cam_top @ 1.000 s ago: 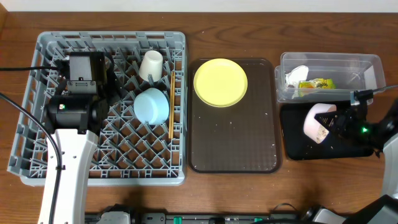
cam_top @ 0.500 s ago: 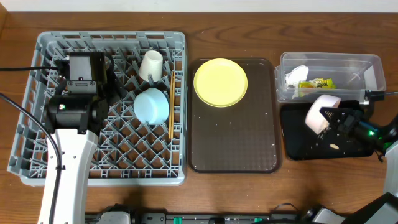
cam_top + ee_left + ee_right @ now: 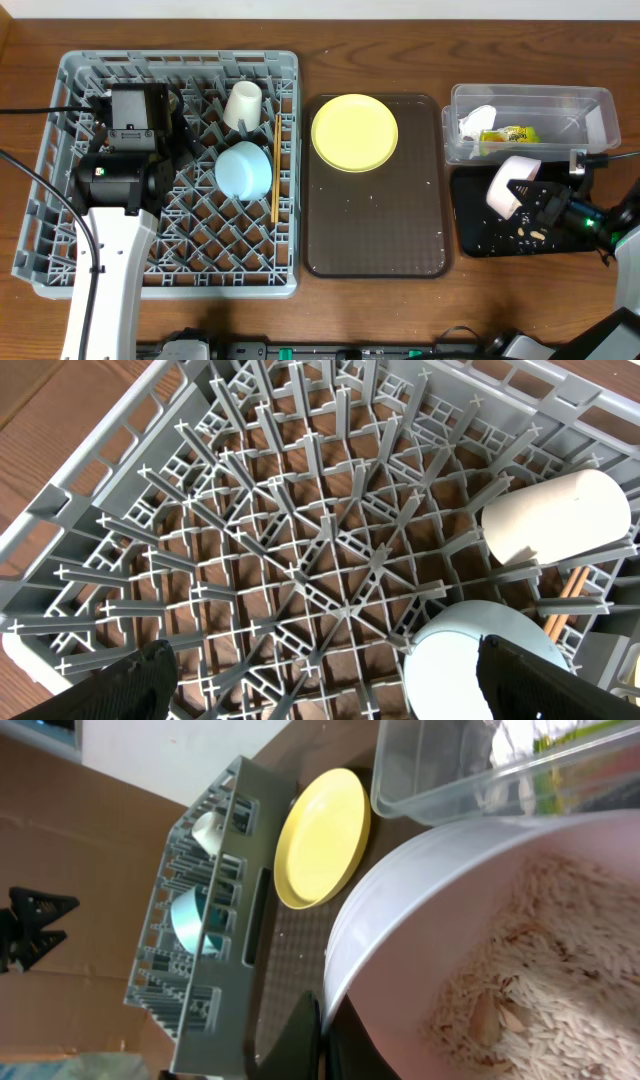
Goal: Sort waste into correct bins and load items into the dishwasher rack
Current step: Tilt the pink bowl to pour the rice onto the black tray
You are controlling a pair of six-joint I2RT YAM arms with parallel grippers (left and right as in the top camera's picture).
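My right gripper is shut on the rim of the small white bowl, holding it tilted above the black tray. Pale crumbs lie scattered on that tray. In the right wrist view more crumbs cling inside the bowl, and the gripper pinches its edge. The clear tub holds the white tissue and the green-and-yellow wrapper. The grey rack carries the cream cup, blue bowl and chopsticks. My left gripper hangs open over the rack, holding nothing.
The yellow plate lies at the far end of the brown serving tray, which sits between the rack and the bins. A few crumbs dot that tray. My left arm reaches over the rack's left half.
My right gripper has shifted and turned the white bowl over the black tray, and crumbs now lie on the tray. The left arm has not moved.
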